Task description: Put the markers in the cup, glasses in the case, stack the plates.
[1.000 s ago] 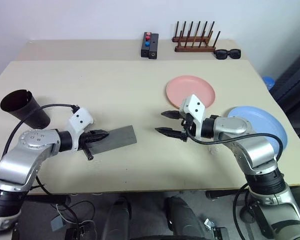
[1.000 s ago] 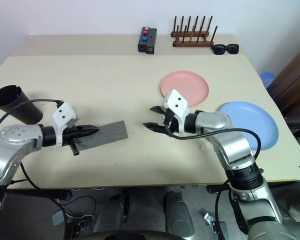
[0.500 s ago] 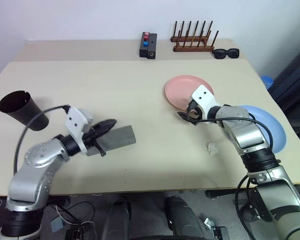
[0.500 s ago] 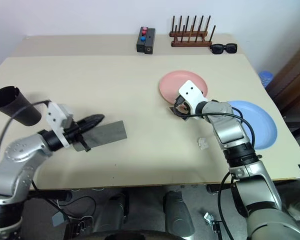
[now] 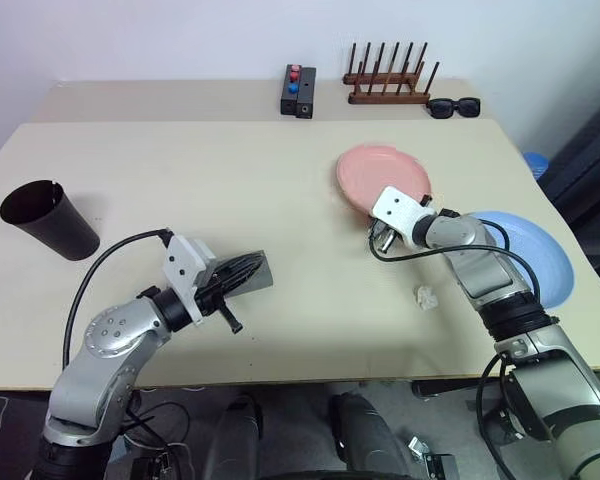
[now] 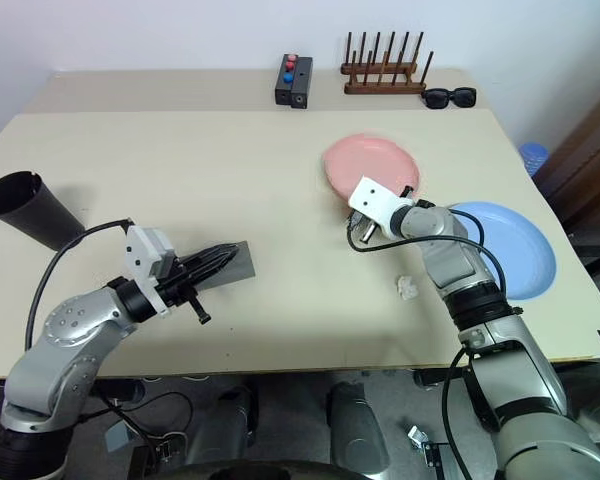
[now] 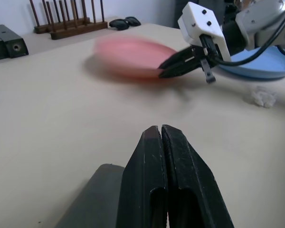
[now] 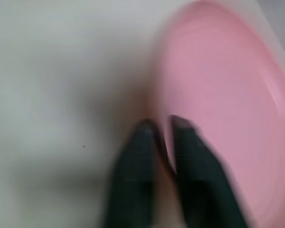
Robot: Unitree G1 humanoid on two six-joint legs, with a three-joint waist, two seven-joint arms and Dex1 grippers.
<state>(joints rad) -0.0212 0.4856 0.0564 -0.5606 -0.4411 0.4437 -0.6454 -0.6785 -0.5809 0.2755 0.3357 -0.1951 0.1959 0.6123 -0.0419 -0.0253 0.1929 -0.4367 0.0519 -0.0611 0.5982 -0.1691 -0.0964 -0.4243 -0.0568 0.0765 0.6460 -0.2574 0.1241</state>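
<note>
1. Black cup stands far left on the table.
2. Left claw – fingers pressed together, empty – sits over the grey case.
3. Right claw pinches the pink plate rim – blue plate just beyond.

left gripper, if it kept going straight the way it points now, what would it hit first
Probably the pink plate, or the right gripper clamped on its near rim. The left gripper is shut above the case, with bare table between; depth is uncertain.
</note>
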